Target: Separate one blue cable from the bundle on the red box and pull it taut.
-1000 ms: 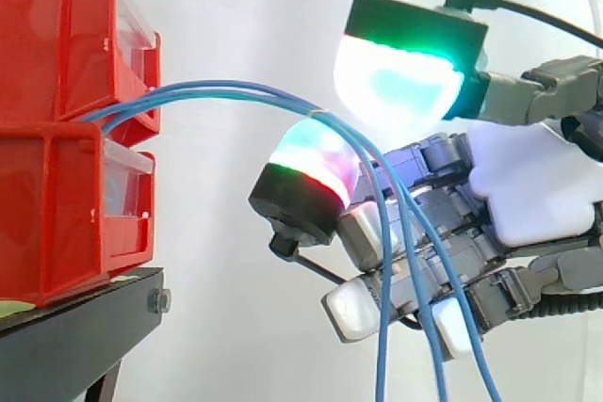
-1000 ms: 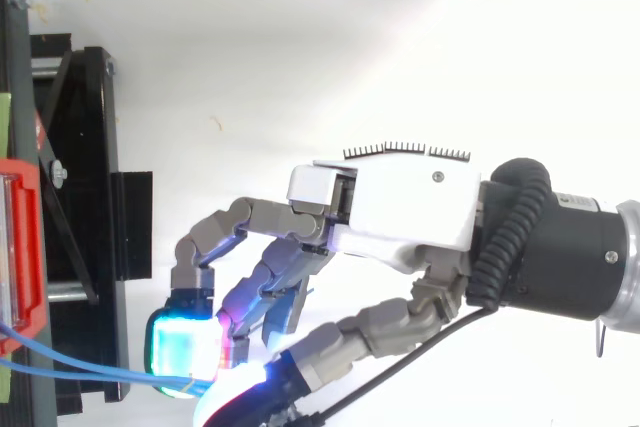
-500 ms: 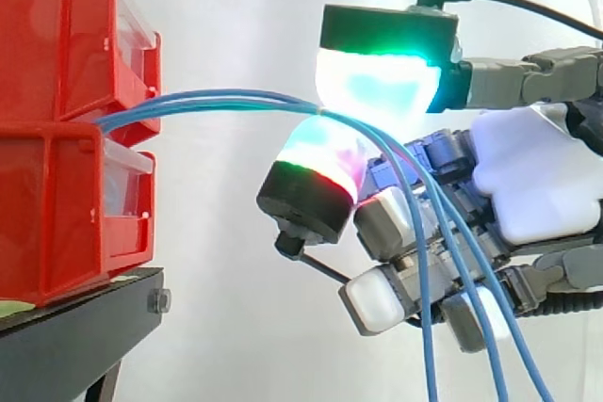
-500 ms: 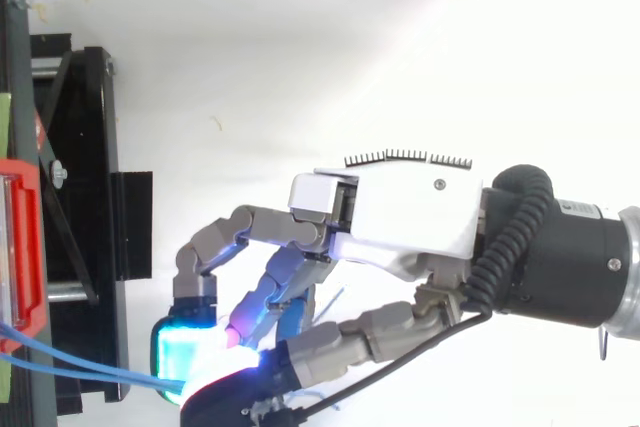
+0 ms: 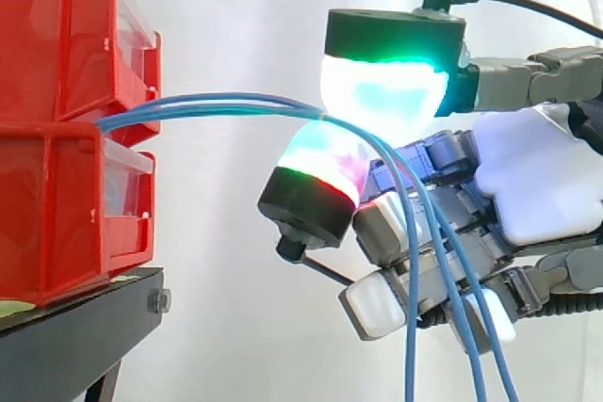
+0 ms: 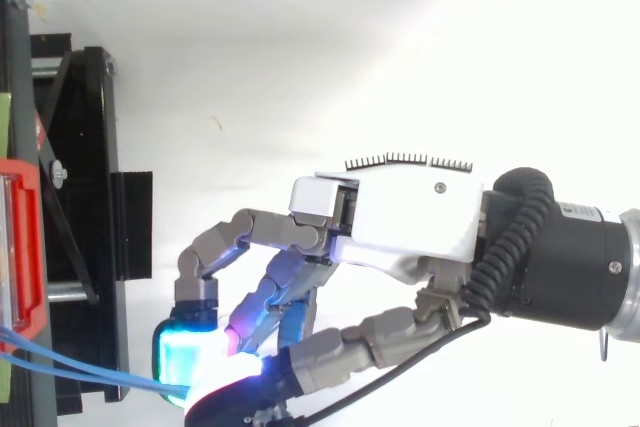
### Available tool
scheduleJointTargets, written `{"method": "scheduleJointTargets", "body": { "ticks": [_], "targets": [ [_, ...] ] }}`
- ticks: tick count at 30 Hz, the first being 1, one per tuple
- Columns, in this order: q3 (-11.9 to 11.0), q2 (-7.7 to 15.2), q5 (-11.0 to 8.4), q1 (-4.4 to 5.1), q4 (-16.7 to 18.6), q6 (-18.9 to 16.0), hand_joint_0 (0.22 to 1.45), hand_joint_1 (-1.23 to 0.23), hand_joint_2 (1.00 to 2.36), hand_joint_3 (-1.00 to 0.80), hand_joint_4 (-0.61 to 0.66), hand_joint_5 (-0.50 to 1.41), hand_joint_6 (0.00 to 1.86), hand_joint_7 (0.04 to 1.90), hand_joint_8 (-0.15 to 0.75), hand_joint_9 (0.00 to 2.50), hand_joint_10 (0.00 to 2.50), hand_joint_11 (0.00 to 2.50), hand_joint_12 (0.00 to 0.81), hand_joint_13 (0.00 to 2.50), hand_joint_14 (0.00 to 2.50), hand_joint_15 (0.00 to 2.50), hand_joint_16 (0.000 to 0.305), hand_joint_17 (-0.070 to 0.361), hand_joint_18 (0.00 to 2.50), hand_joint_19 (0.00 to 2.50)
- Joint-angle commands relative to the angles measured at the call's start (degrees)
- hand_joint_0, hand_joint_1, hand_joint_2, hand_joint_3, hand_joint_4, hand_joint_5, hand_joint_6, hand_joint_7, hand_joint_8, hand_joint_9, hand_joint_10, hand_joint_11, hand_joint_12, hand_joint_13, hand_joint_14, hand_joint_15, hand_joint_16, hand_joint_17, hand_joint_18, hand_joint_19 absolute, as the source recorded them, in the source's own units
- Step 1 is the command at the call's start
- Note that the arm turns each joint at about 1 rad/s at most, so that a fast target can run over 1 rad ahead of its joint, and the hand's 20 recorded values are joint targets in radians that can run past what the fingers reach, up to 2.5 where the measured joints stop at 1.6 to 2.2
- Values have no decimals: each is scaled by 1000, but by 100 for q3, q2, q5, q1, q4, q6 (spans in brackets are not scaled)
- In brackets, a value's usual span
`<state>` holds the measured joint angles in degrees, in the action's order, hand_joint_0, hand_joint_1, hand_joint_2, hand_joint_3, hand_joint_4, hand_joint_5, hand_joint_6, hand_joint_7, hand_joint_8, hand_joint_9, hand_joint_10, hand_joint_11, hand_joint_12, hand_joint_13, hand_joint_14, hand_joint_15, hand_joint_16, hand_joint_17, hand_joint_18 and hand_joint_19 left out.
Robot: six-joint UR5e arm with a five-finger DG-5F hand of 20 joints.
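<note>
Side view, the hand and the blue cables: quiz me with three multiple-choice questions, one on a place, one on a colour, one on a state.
1. In the side view, where is the hand relative to the red bins?
A. On top of them
B. To their right, apart from them
C. Inside the lower one

2. What colour is the stand under the bins?
A. Black
B. White
C. Green

3. What is the hand doing with the blue cables?
A. Lying flat beneath them
B. Curled shut, holding nothing
C. Pinching them between two glowing pads

Answers:
1 B: the white curtain shows between the bins and the hand.
2 A: the ledge below the lower bin is black.
3 C: the cables meet where the pads close, then hang down.
</note>
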<state>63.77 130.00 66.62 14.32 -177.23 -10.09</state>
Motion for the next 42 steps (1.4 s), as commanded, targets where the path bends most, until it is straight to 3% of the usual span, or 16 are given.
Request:
{"method": "scheduleJointTargets", "body": {
  "ticks": [1,11,29,34,42],
  "targets": [
    [-5,8,9,0,13,-20,720,-861,1009,104,121,-201,894,1031,397,1005,13,760,394,935,10,409,48,108,1134,518],
    [4,8,0,0,13,-37,730,-864,1013,81,195,-209,897,1001,389,948,13,766,398,886,10,410,48,107,1078,530],
    [-5,-1,-18,0,31,-37,753,-960,1009,-385,210,-203,913,1015,393,988,12,907,386,809,10,392,45,100,1056,499],
    [-5,-1,-18,-8,31,-37,673,-885,1000,-498,212,-199,908,998,402,1006,15,902,387,836,10,401,45,101,1084,517],
    [-5,-1,0,-8,31,-37,594,-823,1003,-462,188,-162,869,1110,406,1077,14,881,384,881,11,414,45,101,1120,548]
  ]
}}
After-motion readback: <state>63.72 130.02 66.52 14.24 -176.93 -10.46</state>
